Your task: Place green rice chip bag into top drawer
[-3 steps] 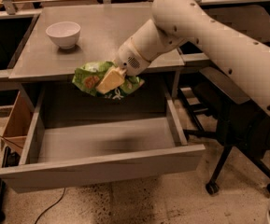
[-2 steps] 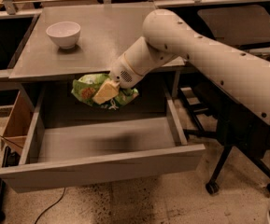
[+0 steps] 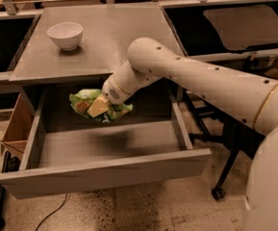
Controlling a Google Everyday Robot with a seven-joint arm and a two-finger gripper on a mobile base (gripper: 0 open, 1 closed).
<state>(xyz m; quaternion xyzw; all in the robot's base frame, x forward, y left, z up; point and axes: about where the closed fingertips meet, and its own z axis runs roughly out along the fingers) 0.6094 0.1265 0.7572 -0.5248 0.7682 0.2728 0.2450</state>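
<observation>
The green rice chip bag (image 3: pixel 85 101), wrinkly green and white with orange-brown print, hangs in the air over the back part of the open top drawer (image 3: pixel 105 176). My gripper (image 3: pixel 100 107) is shut on the bag, its pale fingers pressed into the bag's middle. My white arm (image 3: pixel 177 73) reaches in from the right, crossing the front edge of the grey table. The drawer is pulled far out, its grey floor bare below the bag.
A white bowl (image 3: pixel 65 34) stands on the grey table top (image 3: pixel 119 37) at the back left. A wooden panel (image 3: pixel 18 124) stands left of the drawer. A dark chair base with a castor (image 3: pixel 219 192) is on the floor at right.
My arm has swung left and lower, carrying the bag from the table's front edge down over the drawer's opening. The bag stays in the gripper.
</observation>
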